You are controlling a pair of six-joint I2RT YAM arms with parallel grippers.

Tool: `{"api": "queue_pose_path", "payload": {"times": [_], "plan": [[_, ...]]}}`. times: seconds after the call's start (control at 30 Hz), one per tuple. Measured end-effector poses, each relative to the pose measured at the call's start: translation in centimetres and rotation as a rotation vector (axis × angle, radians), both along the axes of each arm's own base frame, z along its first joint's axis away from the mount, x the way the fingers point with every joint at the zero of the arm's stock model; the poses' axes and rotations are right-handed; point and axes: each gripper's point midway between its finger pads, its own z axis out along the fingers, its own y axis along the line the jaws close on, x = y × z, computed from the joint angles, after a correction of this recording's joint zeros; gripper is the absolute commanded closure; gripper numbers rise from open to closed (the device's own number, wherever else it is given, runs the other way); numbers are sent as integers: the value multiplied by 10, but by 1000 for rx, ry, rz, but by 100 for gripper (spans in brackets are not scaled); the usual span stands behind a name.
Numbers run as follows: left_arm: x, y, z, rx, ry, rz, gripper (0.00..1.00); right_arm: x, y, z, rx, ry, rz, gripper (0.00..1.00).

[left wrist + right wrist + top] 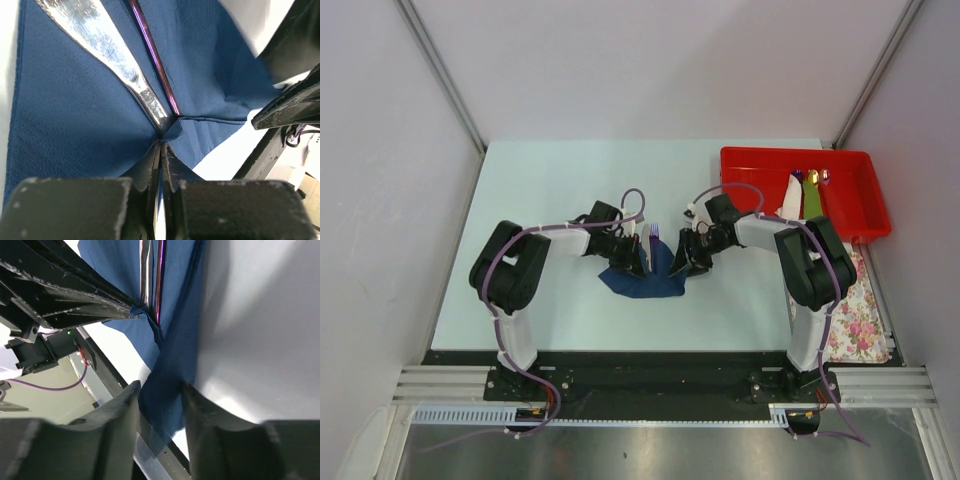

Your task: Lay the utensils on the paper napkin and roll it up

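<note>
The dark blue paper napkin (645, 282) lies mid-table between my two grippers. On it rest a silver knife (115, 60) and a slim purple-handled utensil (155, 60), side by side; a purple fork head (654, 231) sticks out past the napkin's far edge. My left gripper (161, 144) is shut on the napkin's near corner, where the knife's end meets the jaws. My right gripper (160, 390) straddles a raised fold of the napkin (175, 340), its jaws still apart with blue paper between them. Both utensils (152, 275) run away from it.
A red bin (800, 153) at the back right holds green and purple utensils and a white folded piece. A pink-flowered white cloth (860, 320) lies along the right edge. The two grippers' fingers are close together over the napkin.
</note>
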Motion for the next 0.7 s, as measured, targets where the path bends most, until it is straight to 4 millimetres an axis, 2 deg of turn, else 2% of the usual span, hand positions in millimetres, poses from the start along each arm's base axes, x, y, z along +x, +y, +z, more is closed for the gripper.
{"api": "queue_pose_path", "payload": {"times": [0.07, 0.13, 0.2, 0.27, 0.57, 0.7], "plan": [[0, 0, 0, 0, 3, -1, 95, -1, 1, 0, -5, 2, 3, 65], [0, 0, 0, 0, 5, -1, 95, 0, 3, 3, -8, -1, 7, 73], [0, 0, 0, 1, 7, -1, 96, 2, 6, 5, -10, -11, 11, 87], [0, -1, 0, 1, 8, -1, 96, 4, 8, 8, -9, -21, 12, 96], [0, -1, 0, -2, 12, -3, 98, 9, 23, 15, 17, -3, -2, 95], [0, -2, 0, -3, 13, -5, 98, 9, 37, 11, 33, 20, 1, 93]]}}
